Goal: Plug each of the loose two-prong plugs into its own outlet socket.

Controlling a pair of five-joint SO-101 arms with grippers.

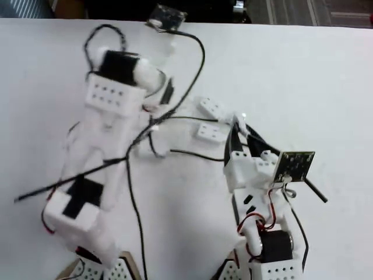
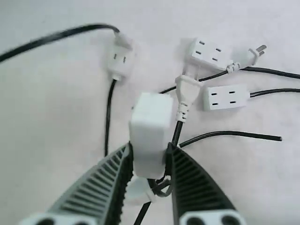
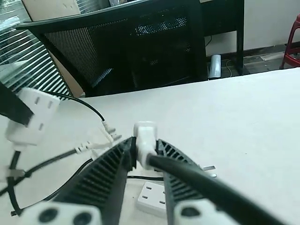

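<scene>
Two arms lean over a white table [image 1: 303,70] in the high view. The left claw [image 1: 162,87] is at about 11 o'clock from the table's middle. Two flat sockets [image 1: 210,132] lie near the middle, one just past the other. The right claw [image 1: 238,125] is just beside them, at their 3 o'clock. Black cords [image 1: 195,64] loop over the table.

From the left wrist, the left claw [image 2: 149,157] pinches a white block [image 2: 151,122] between its ribbed fingers [image 2: 112,173]. Past the block lie a loose plug [image 2: 187,90], the flat sockets [image 2: 226,97] and a small socket [image 2: 121,58] on a cord.

From the right wrist, the right claw [image 3: 146,154] pinches a white plug [image 3: 144,136] on a thick cord. One of the flat sockets [image 3: 152,194] lies on the table under the claw. The white block [image 3: 33,115] shows slots on its face. A black chair [image 3: 140,47] stands past the table.
</scene>
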